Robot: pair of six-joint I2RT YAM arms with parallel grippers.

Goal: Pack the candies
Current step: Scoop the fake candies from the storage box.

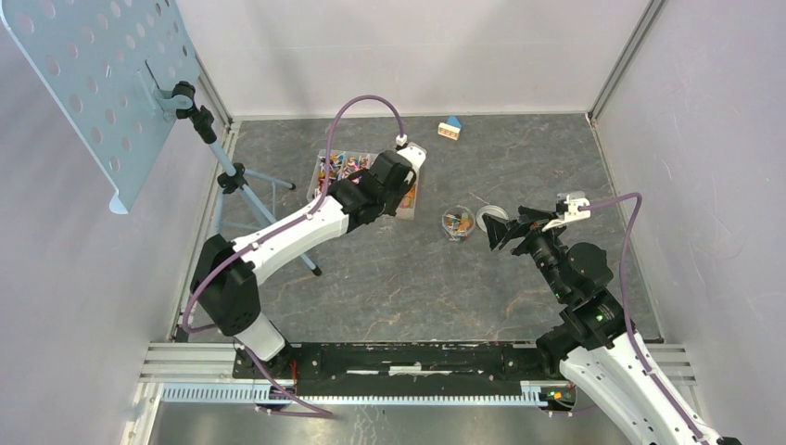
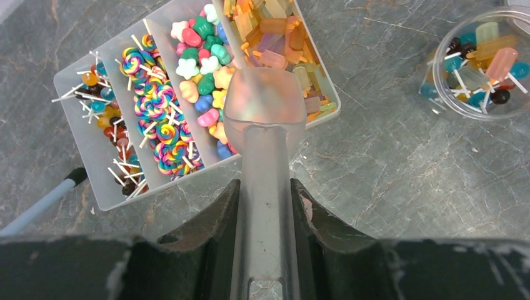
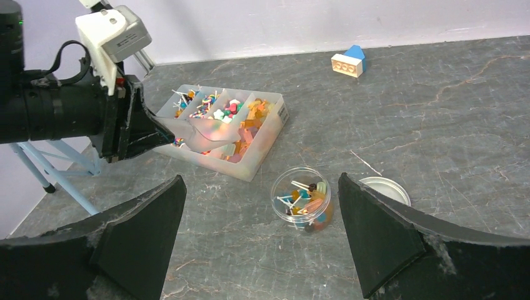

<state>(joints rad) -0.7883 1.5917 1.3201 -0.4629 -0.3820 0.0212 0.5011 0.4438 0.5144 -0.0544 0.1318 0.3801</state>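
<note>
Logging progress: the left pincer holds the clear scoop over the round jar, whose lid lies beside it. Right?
No. The left wrist view shows the left pincer holding the clear scoop over the divided tray, not the round jar; the jar's lid does lie beside it.

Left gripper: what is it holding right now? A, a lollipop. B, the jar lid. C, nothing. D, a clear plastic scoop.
D: the left gripper is shut on the handle of a translucent scoop, whose bowl sits over the divided candy tray.
</note>
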